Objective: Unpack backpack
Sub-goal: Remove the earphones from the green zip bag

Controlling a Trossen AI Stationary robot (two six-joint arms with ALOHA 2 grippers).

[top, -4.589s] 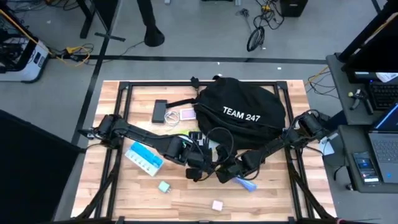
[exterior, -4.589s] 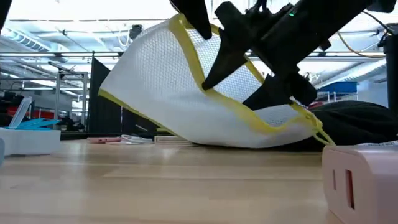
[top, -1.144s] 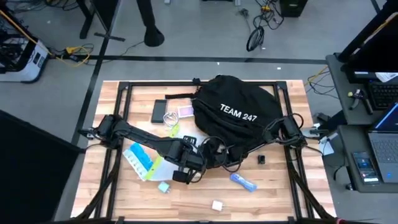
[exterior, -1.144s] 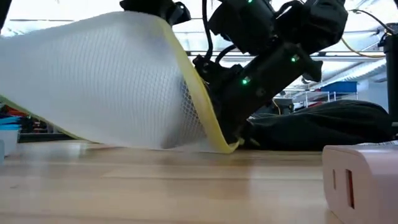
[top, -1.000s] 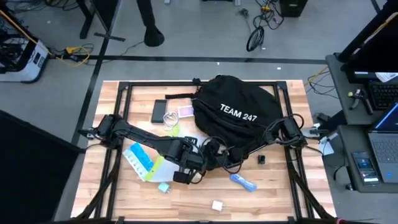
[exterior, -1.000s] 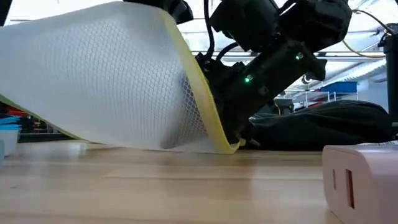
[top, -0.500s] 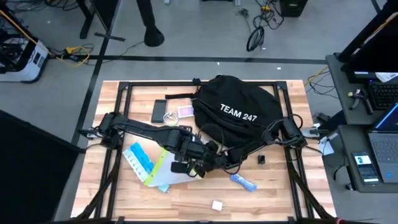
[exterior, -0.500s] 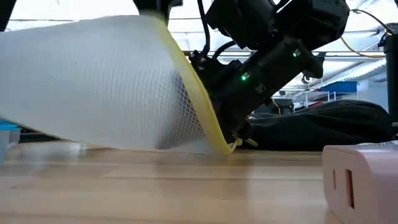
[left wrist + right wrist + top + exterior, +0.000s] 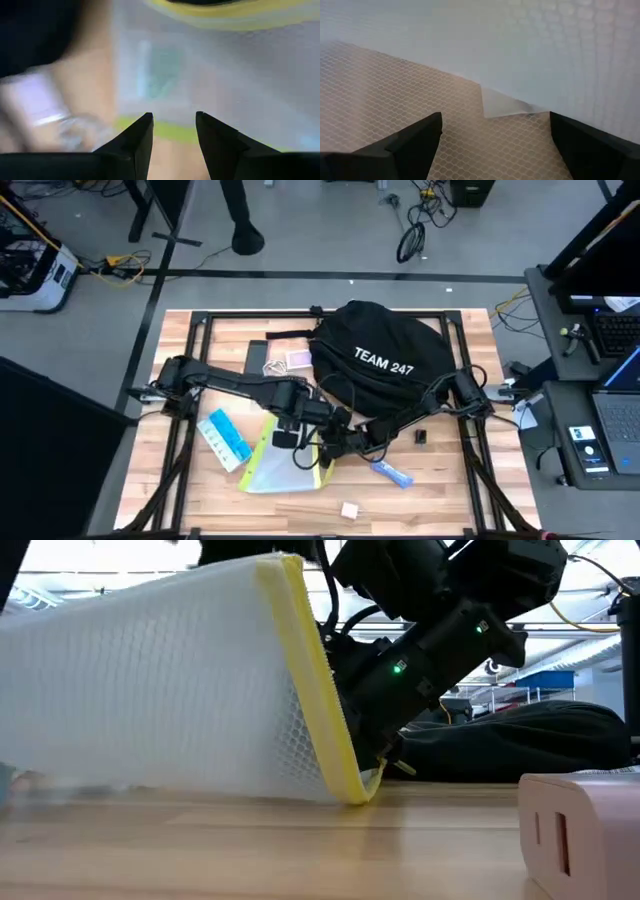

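The black backpack (image 9: 385,360) with "TEAM 247" lettering lies at the table's far middle; it also shows low at the right in the low view (image 9: 520,740). A white mesh pouch (image 9: 280,470) with yellow trim lies in front of it, toward the near edge, and fills the low view (image 9: 170,690). My left gripper (image 9: 292,432) is over the pouch's far edge, fingers open (image 9: 173,117). My right gripper (image 9: 335,448) reaches from the right to the pouch's right corner (image 9: 370,775), fingers wide open (image 9: 495,135) with mesh all across its view. My left gripper hangs over the pouch's yellow-trimmed edge (image 9: 170,131) with a gap between its fingers; I cannot tell whether they touch it. My right gripper slants down from the table's right at the pouch's mesh wall (image 9: 470,130); I cannot tell whether its fingers touch the mesh.
A blue box (image 9: 225,438) lies left of the pouch. A blue tube (image 9: 392,473), a small black piece (image 9: 421,437) and a white cube (image 9: 350,509) lie to the right and near. A dark phone (image 9: 255,358) and a pink card (image 9: 298,360) lie left of the backpack.
The pouch has moved toward the table's right and near edge and spread out wider on the wood. In the low view its yellow edge has swung more upright. My left arm has shifted a little toward the far edge. My right gripper has stayed at the pouch's right corner.
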